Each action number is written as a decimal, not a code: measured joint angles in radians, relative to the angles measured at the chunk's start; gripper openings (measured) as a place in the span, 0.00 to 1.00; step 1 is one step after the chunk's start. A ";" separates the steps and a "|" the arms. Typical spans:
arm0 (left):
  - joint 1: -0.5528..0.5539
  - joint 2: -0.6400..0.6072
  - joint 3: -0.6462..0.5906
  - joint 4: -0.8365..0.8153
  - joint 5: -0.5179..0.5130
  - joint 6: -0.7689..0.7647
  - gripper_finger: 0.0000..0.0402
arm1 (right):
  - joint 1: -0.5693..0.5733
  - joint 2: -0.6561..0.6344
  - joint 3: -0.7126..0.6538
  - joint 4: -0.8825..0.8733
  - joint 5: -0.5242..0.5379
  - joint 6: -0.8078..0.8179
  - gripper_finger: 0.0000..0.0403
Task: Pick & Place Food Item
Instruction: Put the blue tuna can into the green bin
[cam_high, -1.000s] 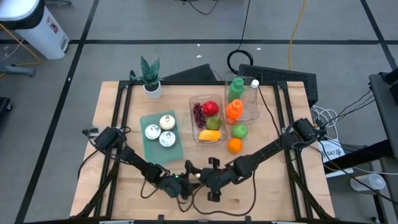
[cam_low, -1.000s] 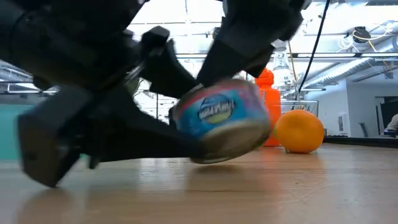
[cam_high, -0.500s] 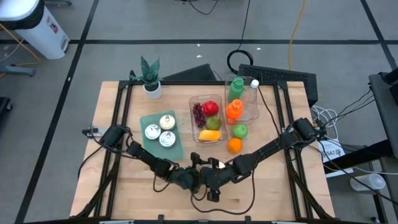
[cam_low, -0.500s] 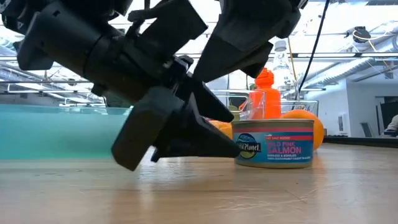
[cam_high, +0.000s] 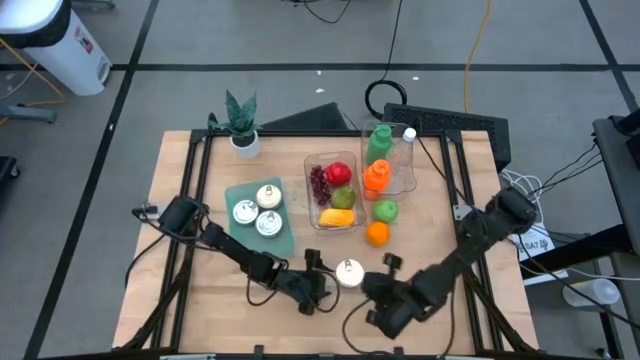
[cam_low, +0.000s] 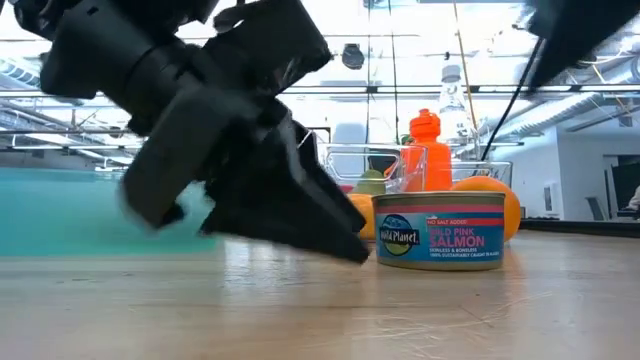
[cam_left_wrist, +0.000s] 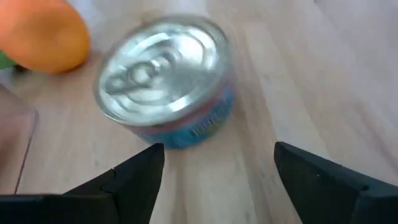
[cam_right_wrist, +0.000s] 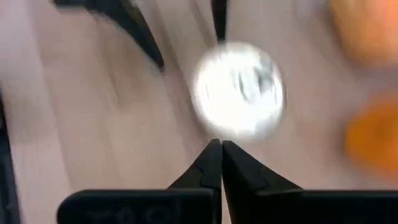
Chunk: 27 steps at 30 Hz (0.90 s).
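Standing upright on the worktop (cam_high: 200, 300), the can (cam_high: 349, 272) lies just ahead of the left end effector (cam_high: 318, 287), whose fingers gape wide with nothing between them; it is the nearer arm; the right end effector (cam_high: 383, 318), pinched shut and empty, has drawn back from the can since half a second ago.

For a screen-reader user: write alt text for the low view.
A salmon can stands upright on the wooden table, label facing the camera. The left claw, open, reaches toward it from the left, one fingertip close beside the can. Behind the can are an orange and an orange bottle, with a teal mat at far left.
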 joint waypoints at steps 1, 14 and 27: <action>0.007 -0.005 0.000 0.007 0.005 -0.023 0.80 | 0.013 0.000 -0.010 -0.031 -0.007 0.072 0.00; 0.062 -0.014 0.000 0.014 0.115 -0.159 0.99 | -0.033 0.011 -0.429 0.458 -0.018 0.214 0.00; 0.100 -0.006 0.000 0.043 0.117 -0.166 0.99 | -0.130 0.015 -0.516 0.763 0.022 -0.131 0.00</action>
